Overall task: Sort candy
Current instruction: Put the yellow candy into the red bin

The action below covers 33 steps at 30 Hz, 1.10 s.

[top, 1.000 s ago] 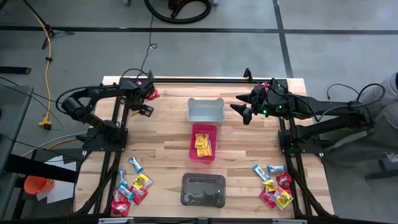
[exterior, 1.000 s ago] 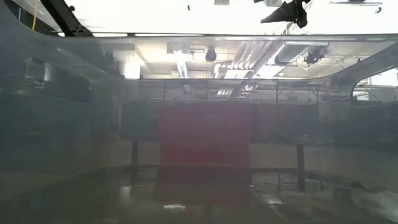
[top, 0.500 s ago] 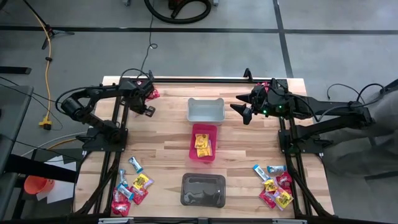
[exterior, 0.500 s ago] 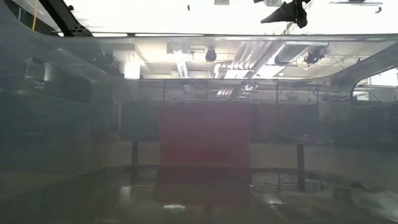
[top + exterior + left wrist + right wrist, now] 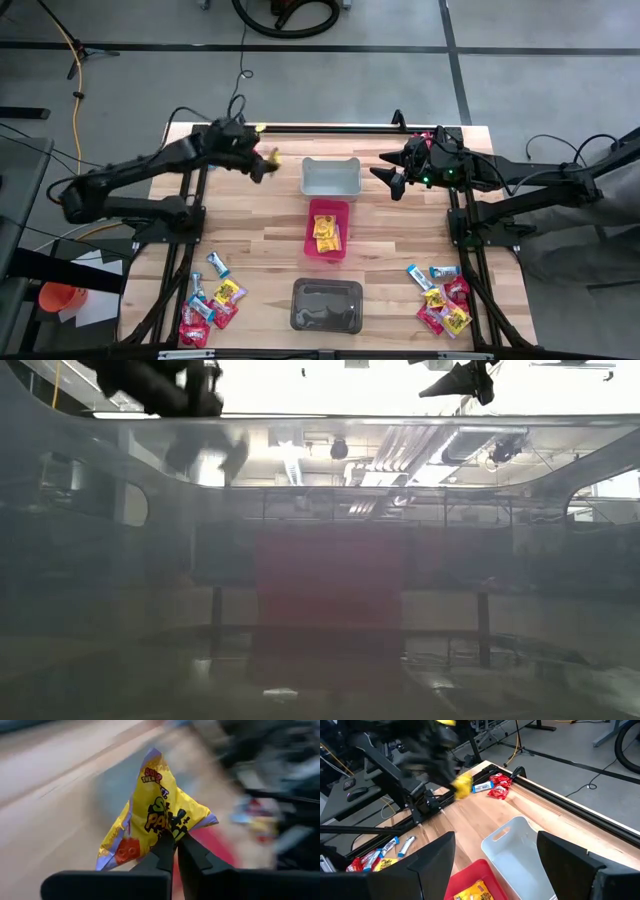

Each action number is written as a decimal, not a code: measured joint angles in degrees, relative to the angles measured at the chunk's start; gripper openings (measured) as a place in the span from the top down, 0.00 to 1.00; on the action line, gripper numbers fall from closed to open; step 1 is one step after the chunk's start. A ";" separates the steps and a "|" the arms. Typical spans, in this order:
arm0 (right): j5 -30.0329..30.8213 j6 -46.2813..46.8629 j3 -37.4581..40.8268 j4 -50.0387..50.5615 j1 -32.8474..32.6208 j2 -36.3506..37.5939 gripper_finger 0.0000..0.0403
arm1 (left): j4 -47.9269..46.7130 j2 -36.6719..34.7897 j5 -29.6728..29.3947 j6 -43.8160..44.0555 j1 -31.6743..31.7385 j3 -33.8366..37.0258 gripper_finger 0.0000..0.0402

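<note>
left hand (image 5: pixel 175 840): pinching yellow candy packet (image 5: pixel 150 815); wrapper print legible in wrist view only
right hand (image 5: pixel 385 177): spread, beside grey bin (image 5: pixel 331 177)
high view: packet (image 5: pixel 268 157) above bench (image 5: pixel 270 220)

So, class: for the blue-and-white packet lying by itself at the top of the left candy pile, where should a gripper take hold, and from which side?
Grip the blue-and-white packet across its narrow middle, coming straight down from above. It lies flat on the table, long and slim, slanted, a little apart from the other packets, so there is probably room for the fingers on both long edges.
</note>
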<state>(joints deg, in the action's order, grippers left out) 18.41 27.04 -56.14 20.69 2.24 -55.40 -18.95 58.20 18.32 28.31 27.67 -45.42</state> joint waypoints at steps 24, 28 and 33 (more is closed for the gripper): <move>-4.96 -0.47 0.00 -10.25 -0.01 0.00 0.32 | 44.78 18.79 -14.92 -12.96 -33.43 -0.05 1.00; -4.96 -0.47 0.00 -10.25 0.00 0.00 0.32 | 44.63 18.98 -15.60 -11.35 -33.43 -0.05 0.98; -4.96 -0.47 0.00 -10.25 0.00 0.00 0.32 | 43.97 18.98 -16.33 -9.44 -33.32 -0.05 0.87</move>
<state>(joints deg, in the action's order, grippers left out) 13.45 26.57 -56.14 10.44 2.24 -55.40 25.02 77.19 1.98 18.87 -5.65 -45.47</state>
